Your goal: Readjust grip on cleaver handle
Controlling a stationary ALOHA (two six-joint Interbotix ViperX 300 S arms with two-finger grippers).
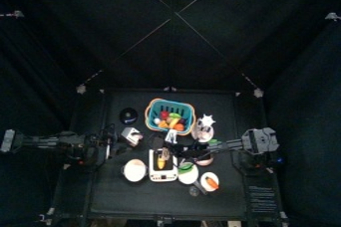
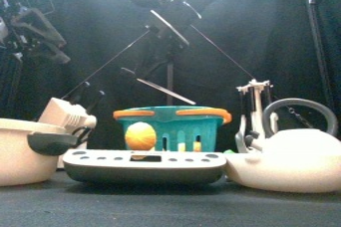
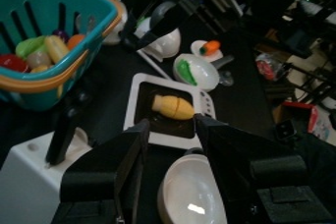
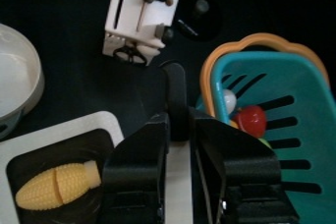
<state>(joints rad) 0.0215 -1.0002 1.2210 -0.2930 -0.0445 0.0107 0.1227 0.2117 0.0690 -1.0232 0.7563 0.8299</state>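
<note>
In the right wrist view the cleaver's dark handle (image 4: 175, 83) runs out from between the jaws of my right gripper (image 4: 180, 122), which is shut on it. It hangs over the black table between the white tray (image 4: 79, 135) and the teal basket (image 4: 269, 95). From the front, a thin grey blade (image 2: 158, 85) slants in the air above the basket (image 2: 167, 126); its handle end is lost against the dark arm. My left gripper (image 3: 175, 135) stands open and holds nothing, to the left of a white bowl (image 3: 197, 191) and the tray (image 3: 147, 120).
A white knife block (image 4: 138, 12) stands beyond the cleaver handle. The tray carries a yellow food piece (image 3: 171, 103). A white kettle (image 2: 286, 159) and a rack (image 2: 253, 107) stand at the front right, with a white bowl (image 2: 20, 151) and the knife block (image 2: 67, 116) at the front left.
</note>
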